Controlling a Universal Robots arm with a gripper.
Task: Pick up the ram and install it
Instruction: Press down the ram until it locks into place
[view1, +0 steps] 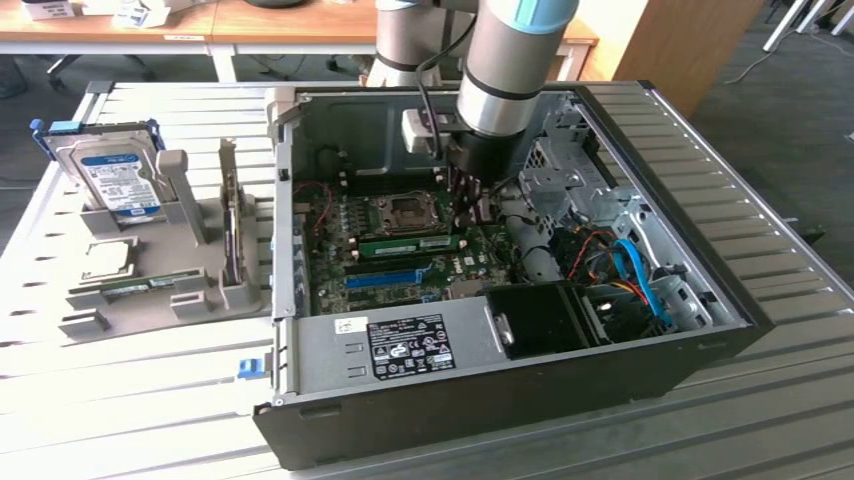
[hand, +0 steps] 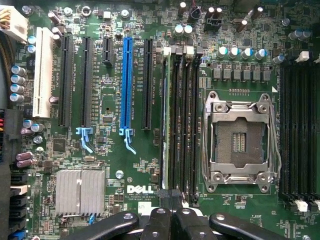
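Observation:
The ram (view1: 404, 244) is a long green stick standing in a memory slot on the motherboard (view1: 461, 270), just in front of the empty processor socket (view1: 400, 210). In the wrist view the ram (hand: 164, 120) shows edge-on as a thin pale strip in the slot furthest from the socket (hand: 239, 140). My gripper (view1: 467, 205) reaches down into the open computer case, just above the ram's end on the exterior view's right. Its black fingers meet over that bank of slots, so the gripper (hand: 170, 200) is shut with nothing seen between them.
A blue expansion slot (hand: 126, 85) and black slots lie beside the memory slots. Drive cages and cables (view1: 627, 270) crowd the case on the exterior view's right. Outside, a grey holder (view1: 200, 230) carries a hard drive (view1: 114, 180) and another green board (view1: 134, 285).

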